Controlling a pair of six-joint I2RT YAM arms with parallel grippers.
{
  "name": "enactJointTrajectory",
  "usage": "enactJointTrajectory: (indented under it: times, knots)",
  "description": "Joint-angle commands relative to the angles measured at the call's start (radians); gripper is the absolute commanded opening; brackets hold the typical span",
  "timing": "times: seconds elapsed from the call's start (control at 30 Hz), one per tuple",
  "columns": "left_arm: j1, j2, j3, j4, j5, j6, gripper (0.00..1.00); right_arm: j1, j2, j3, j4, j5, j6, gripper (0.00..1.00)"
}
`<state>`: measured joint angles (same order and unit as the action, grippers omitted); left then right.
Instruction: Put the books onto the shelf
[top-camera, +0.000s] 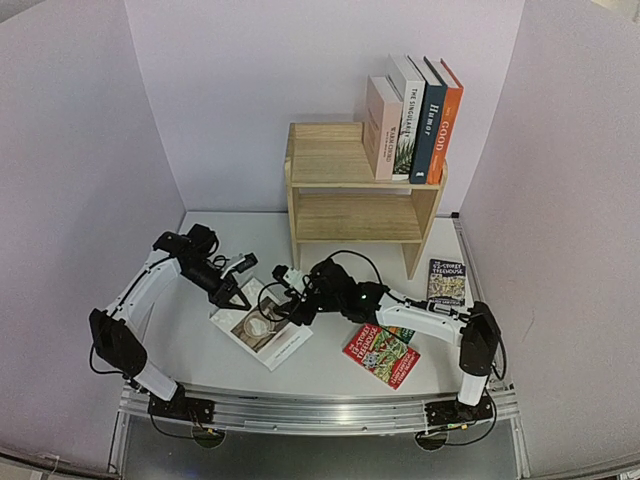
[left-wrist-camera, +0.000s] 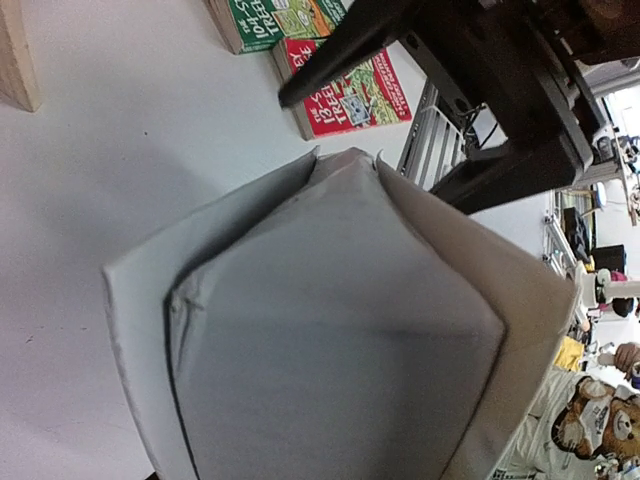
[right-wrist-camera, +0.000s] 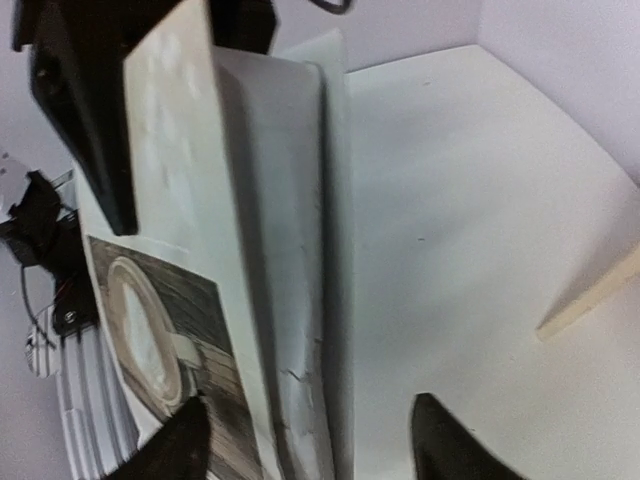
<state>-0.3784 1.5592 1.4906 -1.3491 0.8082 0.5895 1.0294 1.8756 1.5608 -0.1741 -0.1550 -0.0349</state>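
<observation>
White book (right-wrist-camera: 275, 220) between the spread right fingers (right-wrist-camera: 452, 452)

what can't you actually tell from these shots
- Whether the left gripper holds the white book: too small in the top view, and the blurred book fills the left wrist view.
- Full title of the green paperback: mostly hidden by the right arm in the top view, cut by the left wrist view's top edge.
- White book's title: blurred in both wrist views.
</observation>
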Motion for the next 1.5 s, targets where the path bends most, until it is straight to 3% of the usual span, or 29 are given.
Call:
enactJointTrajectory:
  times: [0.0,0.1,0.2,0.4,0.5,0.6,0.7,0.93,1.1,1.23,1.33,1.47]
  knots:
    - [0.093,0.043,0.105,-0.201,0.053,-0.192,0.2,0.005,-0.074,0.024,0.024,0.316,0.104,0.85]
    - [0.193,0.048,0.093,-0.247,0.092,-0.25,0.22,0.075,-0.069,0.044,0.031,0.488,0.075,0.88]
    - [0.264,0.023,0.084,-0.198,0.044,-0.375,0.18,0.175,-0.012,0.083,0.08,0.634,-0.024,0.89]
    - [0.443,0.008,0.047,-0.078,0.0,-0.651,0.15,0.296,0.187,0.211,0.258,0.729,-0.207,0.9]
    - [0.518,0.0,0.023,-0.021,-0.034,-0.8,0.22,0.315,0.305,0.308,0.353,0.783,-0.289,0.93]
    - [0.533,-0.014,0.001,0.01,-0.115,-0.958,0.25,0.322,0.395,0.394,0.438,0.793,-0.374,0.93]
    - [0.533,-0.018,-0.03,0.018,-0.207,-1.119,0.21,0.322,0.505,0.509,0.523,0.793,-0.479,0.93]
    - [0.533,-0.006,-0.095,0.008,-0.288,-1.275,0.14,0.32,0.736,0.771,0.557,0.788,-0.634,0.92]
    - [0.531,-0.001,-0.103,0.012,-0.29,-1.3,0.13,0.321,0.761,0.75,0.557,0.771,-0.574,0.91]
    - [0.531,0.002,-0.101,0.017,-0.285,-1.297,0.16,0.314,0.717,0.681,0.513,0.656,-0.431,0.89]
    - [0.531,-0.002,-0.108,0.016,-0.278,-1.289,0.17,0.289,0.737,0.714,0.435,0.629,-0.31,0.85]
    - [0.532,-0.003,-0.117,0.02,-0.271,-1.285,0.19,0.271,0.793,0.813,0.377,0.653,-0.317,0.79]
